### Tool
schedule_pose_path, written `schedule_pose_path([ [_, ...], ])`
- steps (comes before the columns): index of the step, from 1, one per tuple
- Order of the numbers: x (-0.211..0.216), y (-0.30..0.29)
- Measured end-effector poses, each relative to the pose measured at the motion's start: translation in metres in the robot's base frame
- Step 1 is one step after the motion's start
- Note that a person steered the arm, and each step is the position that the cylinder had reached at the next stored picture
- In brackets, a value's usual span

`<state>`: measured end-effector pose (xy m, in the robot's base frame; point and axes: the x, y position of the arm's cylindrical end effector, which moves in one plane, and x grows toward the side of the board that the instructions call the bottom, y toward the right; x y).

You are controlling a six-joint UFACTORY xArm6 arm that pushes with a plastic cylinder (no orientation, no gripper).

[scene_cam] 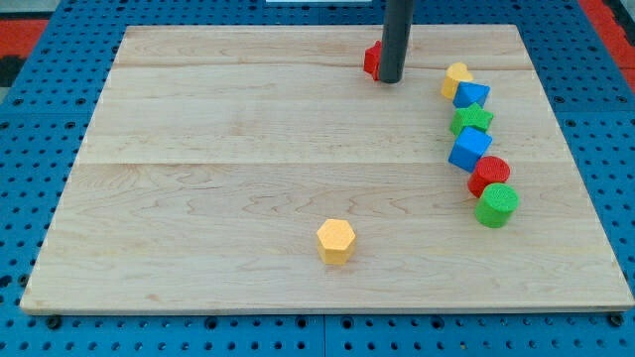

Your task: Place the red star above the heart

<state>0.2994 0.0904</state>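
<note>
While the dark rod stands upright near the view's top centre, my tip [390,80] rests on the wooden board [248,178] and touches the right side of the red star [371,60]. Only the star's left part shows; the rod covers the rest, so the shape is hard to confirm from this view. The rod carries no gripper; it holds nothing and simply bears against the star.

Position of the red star: upper part of the board, just right of centre, close to the top edge, directly to the left of the tip.

Along the view's right side, six blocks run in a curved chain from top to bottom. First comes the yellow heart [455,77], well to the right of the star and slightly lower. Touching it at lower right is a blue triangle-like block [472,96]. Below that sits the green star [473,120], then a blue cube [469,149], then a red cylinder [489,175], and last a green cylinder [497,204]. Each appears to touch or nearly touch its neighbour.

A yellow hexagon [336,240] lies alone in the lower middle of the board, well apart from every other block and from the tip.

The board lies on a blue perforated surface [40,129].
</note>
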Motion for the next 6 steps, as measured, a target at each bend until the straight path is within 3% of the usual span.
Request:
schedule_pose_path([
  [1, -0.006, -0.069],
  [2, -0.028, -0.065],
  [3, -0.028, 0.012],
  [4, -0.036, 0.019],
  [5, -0.073, 0.006],
  [6, -0.069, 0.014],
])
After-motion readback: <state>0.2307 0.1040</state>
